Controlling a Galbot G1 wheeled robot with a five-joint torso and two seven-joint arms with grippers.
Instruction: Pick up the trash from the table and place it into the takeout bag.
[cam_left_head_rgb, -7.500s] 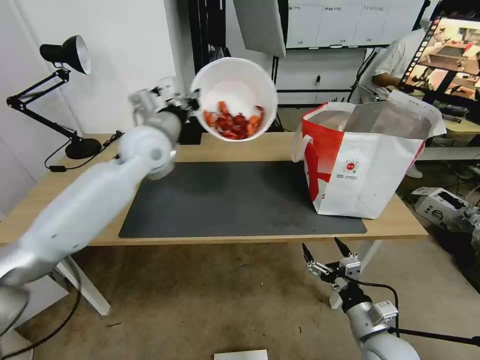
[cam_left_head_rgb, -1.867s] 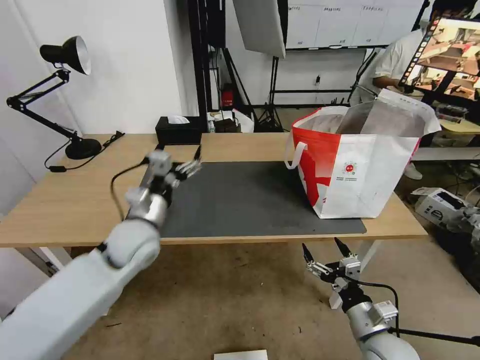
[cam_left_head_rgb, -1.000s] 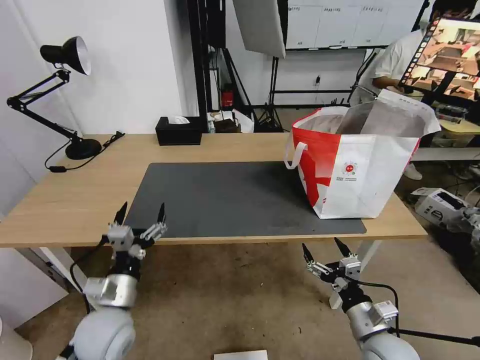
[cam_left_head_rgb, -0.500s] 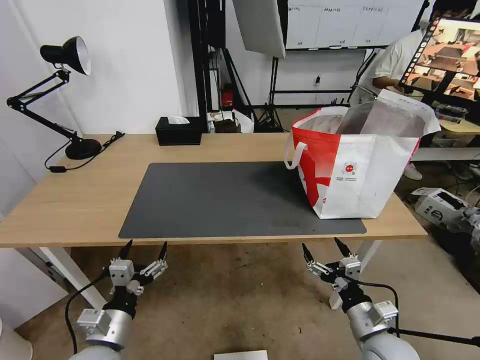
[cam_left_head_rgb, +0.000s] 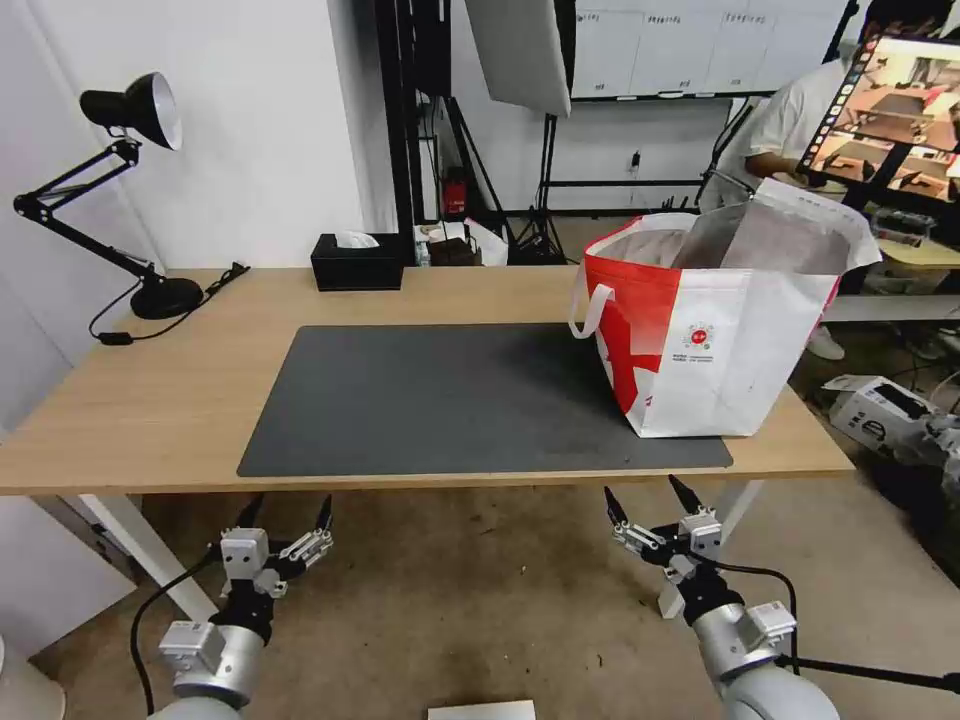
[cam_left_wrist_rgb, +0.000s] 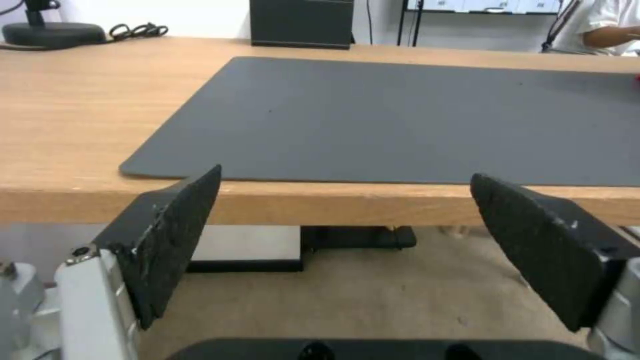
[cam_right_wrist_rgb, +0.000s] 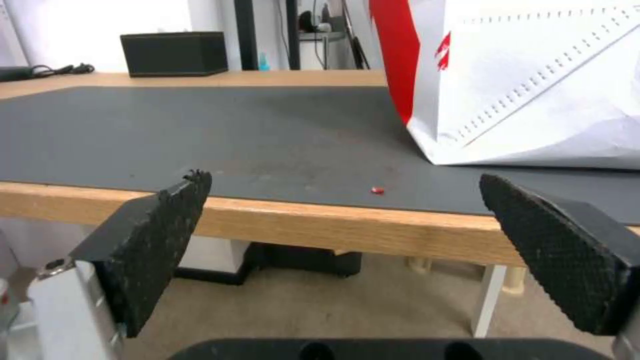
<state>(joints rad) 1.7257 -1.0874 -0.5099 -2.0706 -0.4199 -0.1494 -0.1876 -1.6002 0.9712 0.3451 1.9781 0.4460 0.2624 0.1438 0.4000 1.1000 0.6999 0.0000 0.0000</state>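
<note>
Left gripper (cam_left_head_rgb: 285, 512) has dropped below the table (cam_left_head_rgb: 150, 400), fingers spread and empty; mat (cam_left_head_rgb: 470, 400) looks bare, so the bag (cam_left_head_rgb: 720, 340) is probably loaded.

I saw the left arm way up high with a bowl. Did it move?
Yes. The left end effector dropped from above the table to below its front edge, open and empty.

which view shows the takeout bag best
The head view: the whole takeout bag stands upright at the table's right end, open top and handle visible. The right wrist view catches its lower red-and-white side; the left wrist view, a red sliver at the edge.
</note>
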